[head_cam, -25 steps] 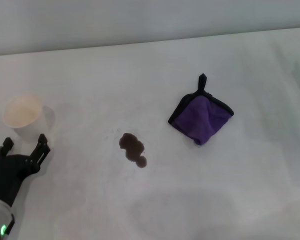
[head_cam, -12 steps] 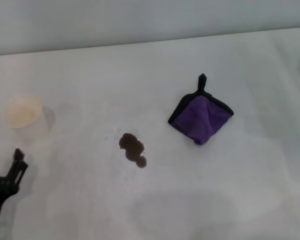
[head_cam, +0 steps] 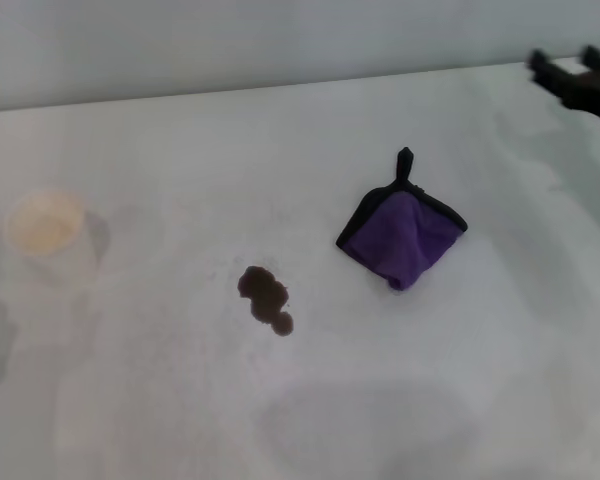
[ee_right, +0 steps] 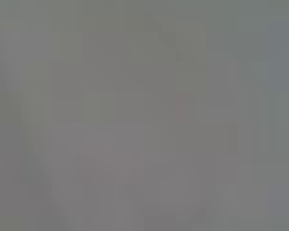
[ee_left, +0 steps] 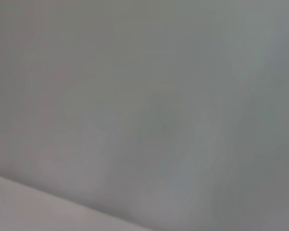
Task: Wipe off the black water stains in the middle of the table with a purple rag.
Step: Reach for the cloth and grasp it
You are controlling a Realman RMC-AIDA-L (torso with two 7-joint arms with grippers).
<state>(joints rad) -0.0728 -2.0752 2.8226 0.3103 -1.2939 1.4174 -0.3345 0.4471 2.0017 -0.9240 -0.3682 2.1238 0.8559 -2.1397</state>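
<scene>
as the folded purple cloth rag with black edging (head_cam: 402,238) looks limp, pinch its raised centre; right gripper (head_cam: 577,82) fingers' state: open.

The left wrist view shows almost nothing but a plain, featureless grey surface (ee_left: 149,96) — no object can be made out on it. At one corner lies a paler, pinkish-white wedge (ee_left: 33,209), its edge slanting across the grey.
</scene>
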